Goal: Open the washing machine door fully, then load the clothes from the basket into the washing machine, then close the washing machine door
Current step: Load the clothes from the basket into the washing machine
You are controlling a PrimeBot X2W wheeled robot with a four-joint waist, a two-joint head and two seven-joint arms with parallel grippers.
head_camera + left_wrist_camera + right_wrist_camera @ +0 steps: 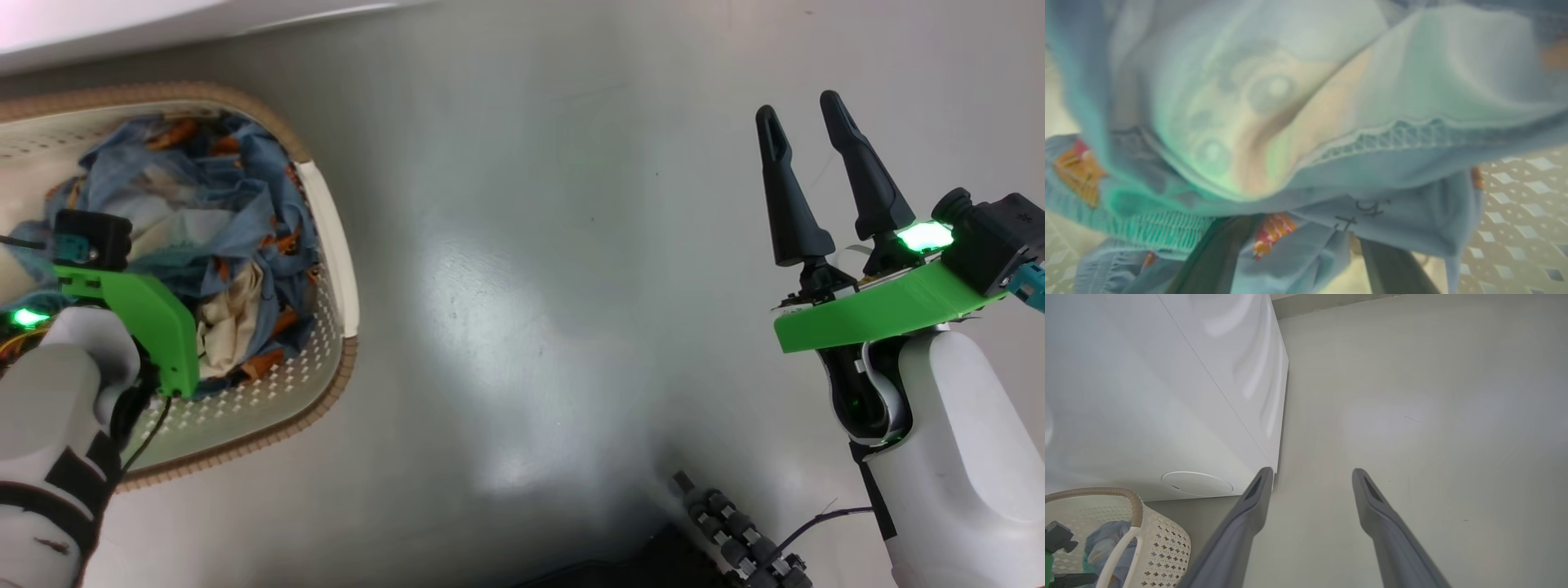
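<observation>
Clothes (229,220) — crumpled blue, orange patches, cream piece, in basket (347,269) | left pincer (1294,241) spread | right pincer (798,110) spread

Head and right wrist share the basket (349,278); left wrist seems buried in clothes (1412,73).

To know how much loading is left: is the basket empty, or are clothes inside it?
Not empty. The basket holds a crumpled heap of clothes, blue with orange patches plus a cream piece.
</observation>
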